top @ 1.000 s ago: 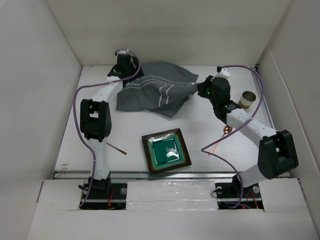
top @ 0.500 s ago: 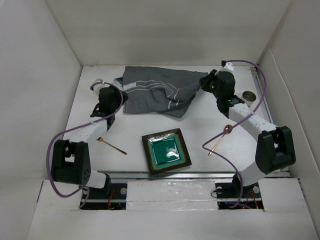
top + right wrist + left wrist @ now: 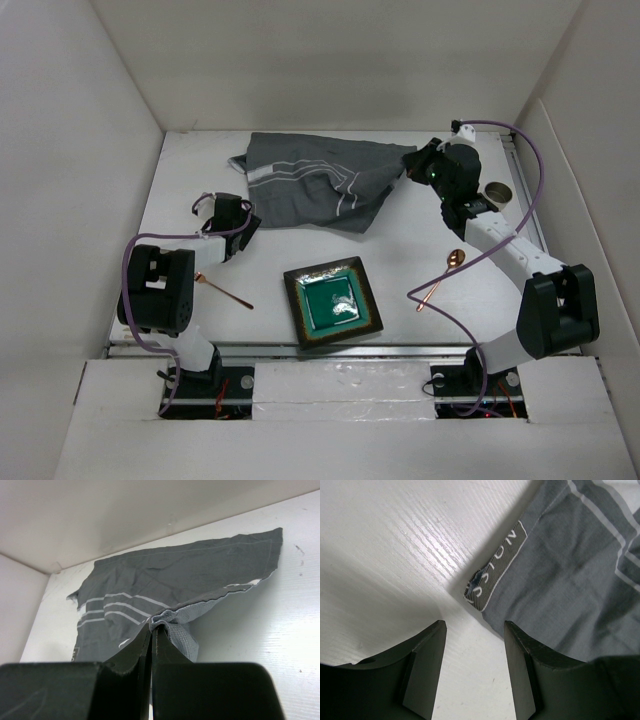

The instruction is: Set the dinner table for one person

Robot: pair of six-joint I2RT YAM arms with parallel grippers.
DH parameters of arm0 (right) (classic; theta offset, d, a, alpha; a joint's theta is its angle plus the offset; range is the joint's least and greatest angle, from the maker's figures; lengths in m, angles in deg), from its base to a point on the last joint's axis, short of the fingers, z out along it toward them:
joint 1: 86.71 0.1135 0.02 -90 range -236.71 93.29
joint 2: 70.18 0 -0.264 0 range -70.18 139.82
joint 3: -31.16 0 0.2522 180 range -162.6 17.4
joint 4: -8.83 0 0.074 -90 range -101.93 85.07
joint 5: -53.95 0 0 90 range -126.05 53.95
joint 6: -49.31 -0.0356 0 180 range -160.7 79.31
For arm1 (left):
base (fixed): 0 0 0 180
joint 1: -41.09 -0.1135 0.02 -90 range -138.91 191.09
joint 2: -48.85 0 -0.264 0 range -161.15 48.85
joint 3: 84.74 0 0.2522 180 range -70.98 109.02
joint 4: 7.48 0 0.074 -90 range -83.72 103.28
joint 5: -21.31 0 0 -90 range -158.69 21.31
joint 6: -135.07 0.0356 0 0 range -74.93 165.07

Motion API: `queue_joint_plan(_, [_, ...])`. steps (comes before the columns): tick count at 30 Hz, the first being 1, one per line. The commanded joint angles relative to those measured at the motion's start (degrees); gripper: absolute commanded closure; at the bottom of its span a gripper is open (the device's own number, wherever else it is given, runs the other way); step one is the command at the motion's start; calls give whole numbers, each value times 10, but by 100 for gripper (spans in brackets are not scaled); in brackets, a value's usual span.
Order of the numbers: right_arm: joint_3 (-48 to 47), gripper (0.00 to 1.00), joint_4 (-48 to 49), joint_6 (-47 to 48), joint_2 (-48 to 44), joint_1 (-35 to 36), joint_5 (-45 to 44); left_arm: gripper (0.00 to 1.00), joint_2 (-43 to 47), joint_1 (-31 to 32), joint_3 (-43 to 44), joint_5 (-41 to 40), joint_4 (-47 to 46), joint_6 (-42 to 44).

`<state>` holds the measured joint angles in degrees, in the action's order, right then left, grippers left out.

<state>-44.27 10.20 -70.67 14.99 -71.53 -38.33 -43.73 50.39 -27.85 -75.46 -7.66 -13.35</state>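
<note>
Rumpled grey woven cloth mat (image 3: 320, 190), thin white stripes, spread over the far middle of the matte, faintly grained white surface (image 3: 270, 255), itself boxed in by plain white wall panels (image 3: 90, 150). Right hand (image 3: 151, 628) clamped tight on a bunched cloth fold. Left hand (image 3: 474, 630) partly open, holding nothing, beside the mat's label corner. Square glossy green plate (image 3: 333, 302) near the front edge; shiny patch at its centre hard to make out.
</note>
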Motion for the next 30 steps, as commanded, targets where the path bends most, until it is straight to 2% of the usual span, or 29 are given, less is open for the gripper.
queue_joint_plan(1, [4, 100, 45, -4, -26, -9, 11, 54, -16, 2, 27, -19, -8, -33])
queue_joint_plan(4, [6, 100, 45, -5, -30, -9, 11, 56, -30, 2, 43, -20, -7, -32])
queue_joint_plan(6, [8, 100, 47, -7, -32, -9, 11, 62, -44, 2, 49, -15, -9, -32])
queue_joint_plan(9, [7, 100, 47, -8, -32, -9, 12, 63, -52, 7, 55, -28, -11, -32])
queue_joint_plan(11, [7, 100, 49, -9, -30, -9, 15, 69, -61, 7, 64, -26, -7, -28])
queue_joint_plan(12, [7, 100, 49, -9, -29, -9, 16, 80, -64, 7, 74, -26, -2, -26])
queue_joint_plan(14, [5, 100, 49, -10, -26, -9, 16, 86, -70, 7, 78, -26, -3, -22])
queue_joint_plan(15, [4, 100, 48, -10, -26, -14, 17, 95, -72, 7, 80, -25, -10, -15])
queue_joint_plan(16, [2, 100, 46, -14, -27, -14, 18, 100, -74, 2, 82, -11, -14, -8])
queue_joint_plan(19, [-5, 100, 34, -15, -39, -19, 35, 100, -66, -9, 112, -17, -9, 16])
queue_joint_plan(22, [-31, 100, 4, -16, -61, -25, 34, 100, -5, -9, 168, -33, 13, 46])
queue_joint_plan(23, [-42, 100, -4, -16, -70, -31, 34, 100, 41, -9, 184, -38, 17, 52])
queue_joint_plan(25, [-92, 100, -40, -6, -93, -37, 27, 100, 85, -9, 245, -56, 36, 84])
queue_joint_plan(26, [-133, 100, -67, 4, -116, -37, 9, 100, 139, -9, 318, -62, 60, 100])
queue_joint_plan(27, [-133, 100, -79, 8, -116, -37, 9, 100, 140, -9, 319, -68, 60, 100])
queue_joint_plan(30, [-210, 100, -124, 21, -139, -47, 2, 100, 188, -9, 408, -71, 94, 131])
